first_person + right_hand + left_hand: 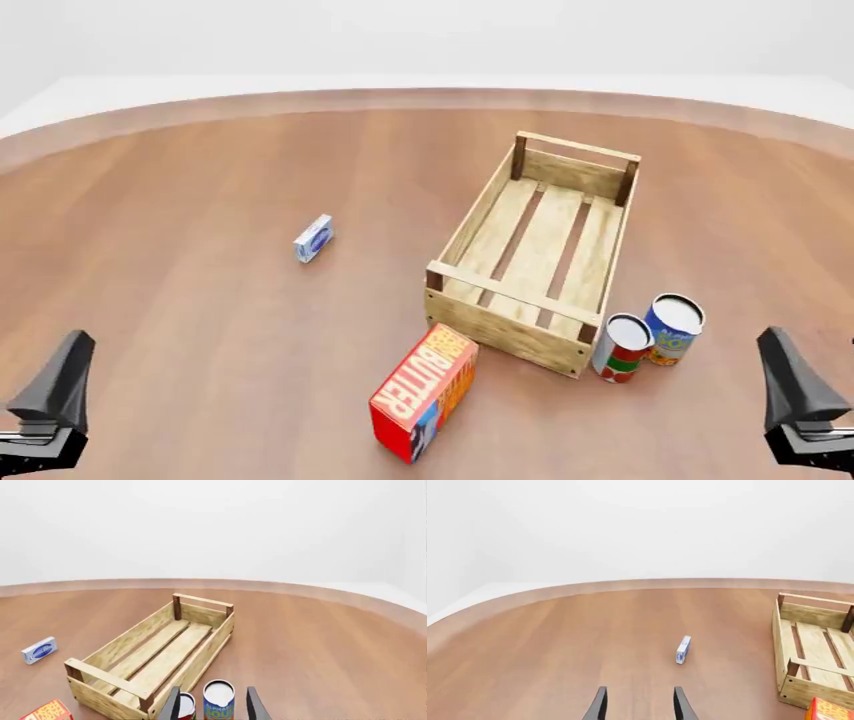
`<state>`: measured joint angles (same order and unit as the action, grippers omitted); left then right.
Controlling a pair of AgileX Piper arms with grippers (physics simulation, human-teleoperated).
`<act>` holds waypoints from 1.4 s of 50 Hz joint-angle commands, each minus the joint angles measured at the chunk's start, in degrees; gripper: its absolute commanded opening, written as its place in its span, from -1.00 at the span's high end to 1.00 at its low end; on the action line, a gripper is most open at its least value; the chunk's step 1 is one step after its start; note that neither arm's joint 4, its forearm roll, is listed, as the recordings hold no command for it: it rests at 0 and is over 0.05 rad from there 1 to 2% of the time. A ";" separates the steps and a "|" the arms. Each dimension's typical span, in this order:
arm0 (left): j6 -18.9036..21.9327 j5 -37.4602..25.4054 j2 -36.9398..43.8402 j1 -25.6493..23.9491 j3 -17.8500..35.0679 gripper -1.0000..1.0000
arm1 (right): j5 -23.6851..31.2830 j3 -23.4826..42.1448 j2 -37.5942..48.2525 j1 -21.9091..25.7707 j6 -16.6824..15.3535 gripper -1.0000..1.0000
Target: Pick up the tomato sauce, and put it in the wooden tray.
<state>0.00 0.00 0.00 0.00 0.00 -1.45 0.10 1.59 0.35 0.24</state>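
Both dark hands, left hand and right hand, wait wide and empty at the near worktop edge, the small red-white-green tomato sauce can standing just beside the slatted wooden tray, likeliest reached by the right.

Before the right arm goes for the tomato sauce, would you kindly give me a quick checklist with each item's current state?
1. Tomato sauce upright, top clear: ok.
2. Right gripper open: ok.
3. Room beside it: not ok; blue and yellow can sits very close, wooden tray corner on the other side.
4. Tray interior holds nothing: ok.
5. Left gripper open, well away from the tray: ok.
6. Butter box off the can-to-tray route: ok.
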 commanded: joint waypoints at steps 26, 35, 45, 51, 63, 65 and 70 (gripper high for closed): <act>0.00 0.00 0.00 0.00 0.00 -1.00 | 6.55 1.92 -1.29 1.41 -0.40 -1.00; 0.00 0.00 0.00 0.00 0.00 -1.00 | 8.63 1.98 -1.09 1.41 -1.11 -1.00; 0.00 0.00 0.00 0.00 0.00 -1.00 | 8.57 1.74 1.35 2.57 -0.78 -1.00; 0.00 0.00 0.00 0.00 0.00 -1.00 | 7.32 1.76 4.10 3.07 -1.02 -1.00; 0.00 0.00 0.00 0.00 0.00 -1.00 | 1.74 1.00 13.22 4.59 -2.10 -1.00; 0.00 0.00 0.00 0.00 0.00 -1.00 | 1.84 0.86 13.44 4.67 -2.47 -1.00; 0.00 0.00 0.00 0.00 0.00 -1.00 | 1.31 1.35 15.36 4.71 -2.73 -1.00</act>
<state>0.00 0.00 0.00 0.00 0.00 1.27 1.30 13.28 4.58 -1.82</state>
